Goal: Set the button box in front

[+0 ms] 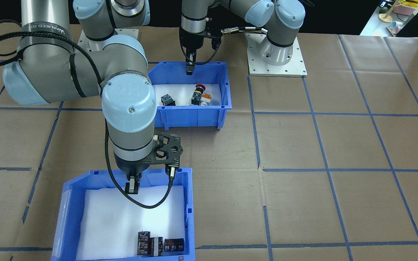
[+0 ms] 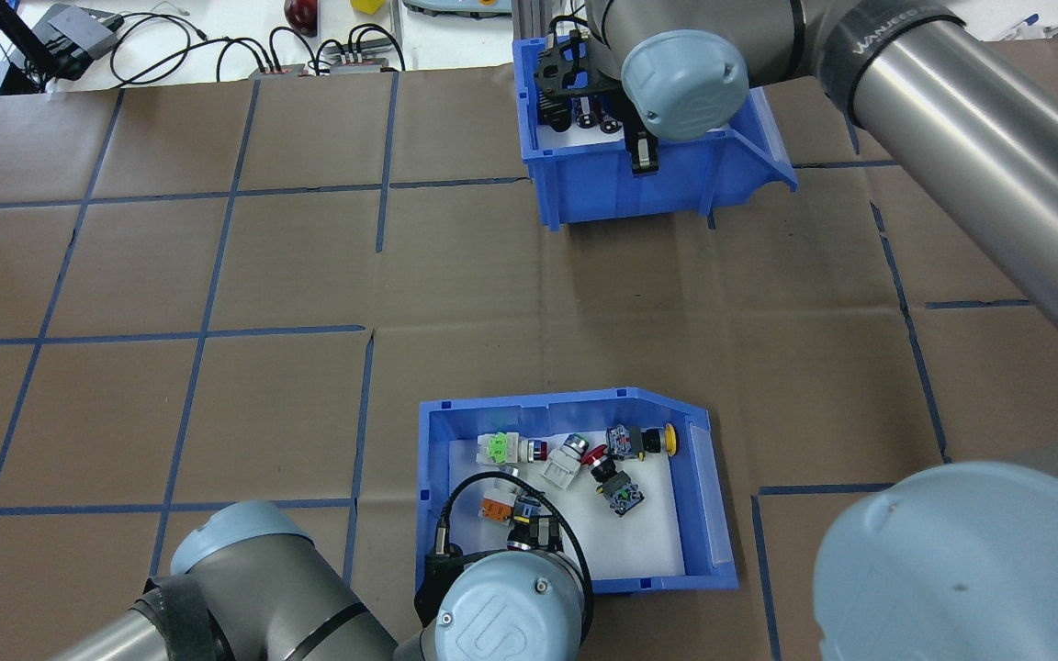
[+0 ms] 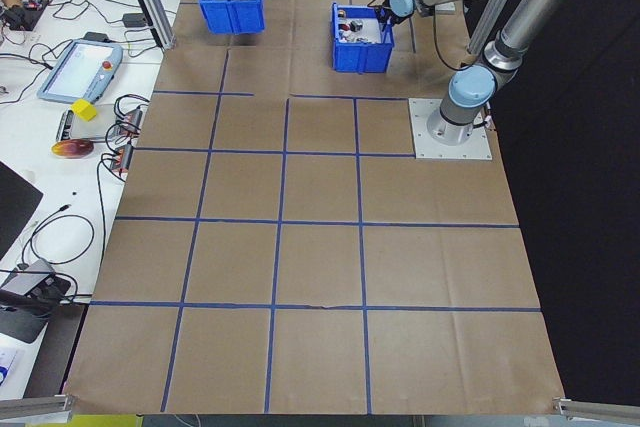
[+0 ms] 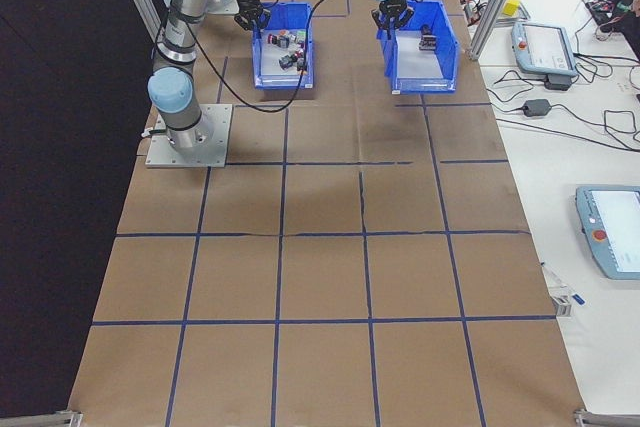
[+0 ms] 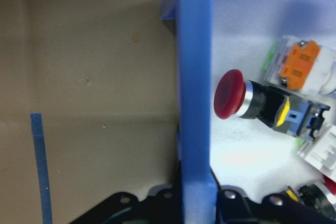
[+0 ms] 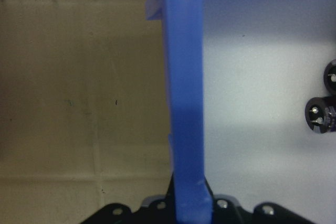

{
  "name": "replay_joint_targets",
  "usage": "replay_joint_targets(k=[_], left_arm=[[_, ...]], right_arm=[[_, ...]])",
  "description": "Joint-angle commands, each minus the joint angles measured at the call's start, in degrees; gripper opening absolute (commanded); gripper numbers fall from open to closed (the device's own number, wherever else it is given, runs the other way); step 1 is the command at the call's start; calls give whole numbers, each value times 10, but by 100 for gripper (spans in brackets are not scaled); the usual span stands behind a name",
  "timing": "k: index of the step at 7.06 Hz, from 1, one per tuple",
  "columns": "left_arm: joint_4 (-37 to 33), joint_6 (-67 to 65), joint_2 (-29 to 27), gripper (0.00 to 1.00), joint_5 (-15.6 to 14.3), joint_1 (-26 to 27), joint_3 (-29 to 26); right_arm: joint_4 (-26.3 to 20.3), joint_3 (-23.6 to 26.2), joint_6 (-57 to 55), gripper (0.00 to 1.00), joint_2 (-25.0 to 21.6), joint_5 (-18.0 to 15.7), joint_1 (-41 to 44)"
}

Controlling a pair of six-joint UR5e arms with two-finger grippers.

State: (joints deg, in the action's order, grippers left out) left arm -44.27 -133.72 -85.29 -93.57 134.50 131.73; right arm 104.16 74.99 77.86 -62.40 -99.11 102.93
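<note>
The button box [image 1: 194, 117] is a blue bin with a white liner that sits on the robot's side of the table. Red, orange, green and yellow push-buttons [image 2: 584, 464] lie in it. My left gripper [image 1: 190, 69] is shut on its back wall [image 5: 195, 103], and a red mushroom button [image 5: 229, 94] lies just inside that wall. Farther from the robot the identical capacitor bin [image 1: 67, 206] is held up off the table, with a few dark capacitors [image 1: 160, 245] in it. My right gripper [image 1: 132, 186] is shut on that bin's back wall [image 6: 186, 103].
Brown paper with a blue tape grid [image 1: 314, 114] covers the table. The arms' grey base plates [image 1: 278, 61] stand right behind the button box. A side bench with cables [image 2: 309, 55] and teach pendants [image 4: 545, 47] runs along the far edge.
</note>
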Motion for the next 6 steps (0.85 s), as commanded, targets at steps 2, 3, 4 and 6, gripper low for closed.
replay_joint_targets(k=[2,3,4,6], left_arm=[[-2,111,31,0,-84,-53,-14],[-2,160,42,0,-84,-97,-14],[-1,198,56,0,-83,-127,-14],[4,264,50,0,-75,-179,-23]], right_arm=[[7,57,40,8,-39,-1,-29],[5,66,61,8,-53,-1,-44],[6,87,76,8,-73,0,-62],[9,131,149,8,-114,8,-133]])
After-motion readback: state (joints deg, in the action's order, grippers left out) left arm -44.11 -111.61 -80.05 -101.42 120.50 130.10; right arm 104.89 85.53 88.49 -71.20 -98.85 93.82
